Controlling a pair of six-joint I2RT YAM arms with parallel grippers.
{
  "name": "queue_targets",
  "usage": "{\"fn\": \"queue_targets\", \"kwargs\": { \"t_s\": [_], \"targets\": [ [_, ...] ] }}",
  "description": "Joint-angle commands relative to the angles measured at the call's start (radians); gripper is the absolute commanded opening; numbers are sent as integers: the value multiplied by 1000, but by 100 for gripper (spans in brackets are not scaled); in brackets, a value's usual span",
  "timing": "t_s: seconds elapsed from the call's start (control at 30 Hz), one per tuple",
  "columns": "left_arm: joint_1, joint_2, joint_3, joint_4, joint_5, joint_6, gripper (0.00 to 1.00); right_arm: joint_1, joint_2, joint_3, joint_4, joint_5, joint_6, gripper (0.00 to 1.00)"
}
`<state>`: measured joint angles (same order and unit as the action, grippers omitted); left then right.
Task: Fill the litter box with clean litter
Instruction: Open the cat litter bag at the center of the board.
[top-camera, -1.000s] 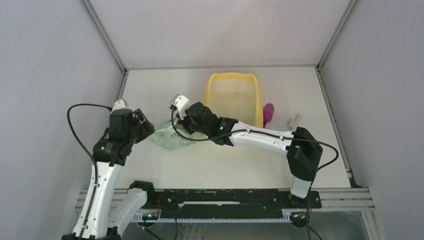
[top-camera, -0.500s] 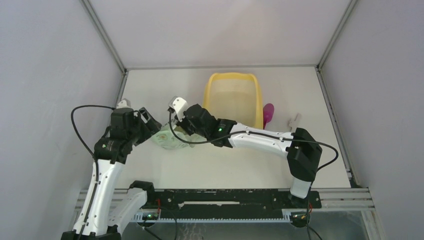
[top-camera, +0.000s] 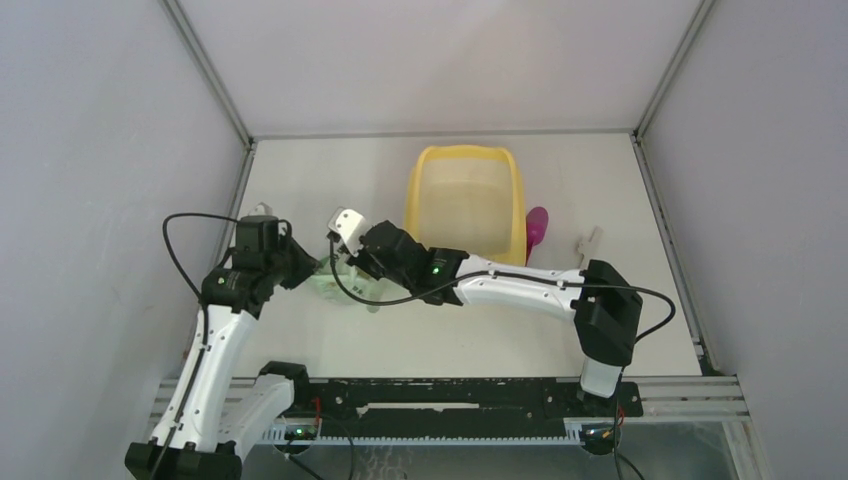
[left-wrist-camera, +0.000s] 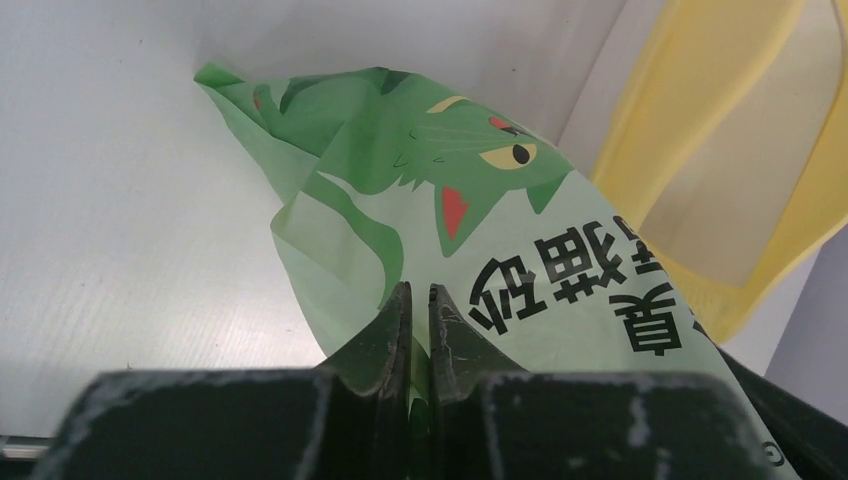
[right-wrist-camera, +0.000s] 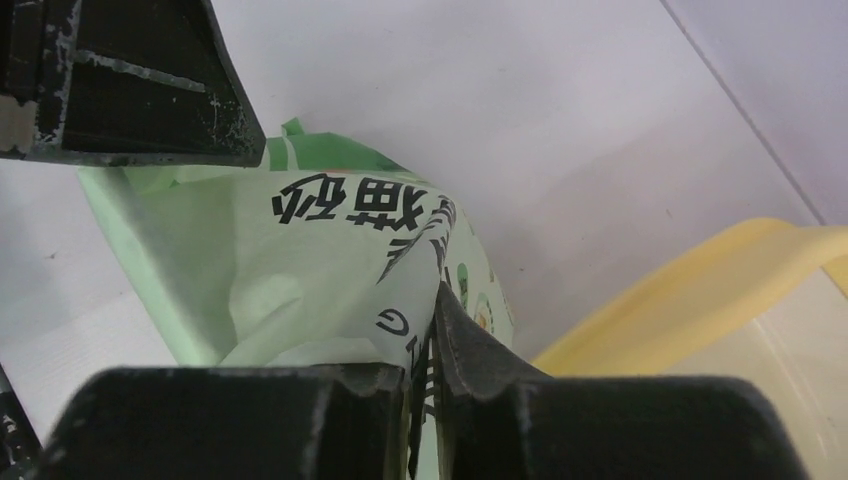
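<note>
My left arm climbs from its base at 7 o'clock toward 12. It folds at the elbow and points the left wrist toward 3 o'clock. The left jaws are pressed almost together, pinching a fold of the green bag.

My right arm rises from its base at 5 o'clock to a sharp elbow. From there its long forearm stretches toward 9 o'clock and ends in the right wrist. The right jaws are clamped on the same bag's film from the opposite side.

The two wrists face each other, close together, at about 9 o'clock from the middle of my overhead view.
</note>
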<state>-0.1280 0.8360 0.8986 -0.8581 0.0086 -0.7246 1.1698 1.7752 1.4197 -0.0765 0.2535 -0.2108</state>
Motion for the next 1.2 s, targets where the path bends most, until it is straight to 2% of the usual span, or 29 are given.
{"fn": "queue_targets", "kwargs": {
  "t_s": [0.0, 0.07, 0.13, 0.33, 0.47, 0.5, 0.63, 0.83, 1.17],
  "targets": [
    [-5, -8, -4, 28, 38, 18, 7, 13, -82, -2, -2, 6, -11, 23],
    [-5, -19, 2, 18, 22, 26, 6, 16, -135, -31, -26, 0, 1, 34],
    [-6, -30, 6, 11, 15, 29, 7, 15, -200, -70, -43, -12, 18, 38],
    [-7, -76, -6, -11, 12, 37, 6, 40, -379, -147, -125, -14, 46, 41],
    [-11, -113, -30, -27, -4, 42, 7, 99, -431, -186, -163, 2, 57, 41],
    [-12, -119, -35, -32, -5, 42, 7, 115, -435, -191, -174, 3, 59, 39],
    [-21, -133, -64, -31, -6, 37, 7, 174, -429, -226, -178, -41, 82, 38],
    [-31, -122, -75, -16, -36, 35, 7, 189, -334, -248, -152, -94, 83, 41],
    [-35, -130, -78, -11, -43, 32, 7, 150, -225, -246, -87, -88, 105, 45]
  ]
}}
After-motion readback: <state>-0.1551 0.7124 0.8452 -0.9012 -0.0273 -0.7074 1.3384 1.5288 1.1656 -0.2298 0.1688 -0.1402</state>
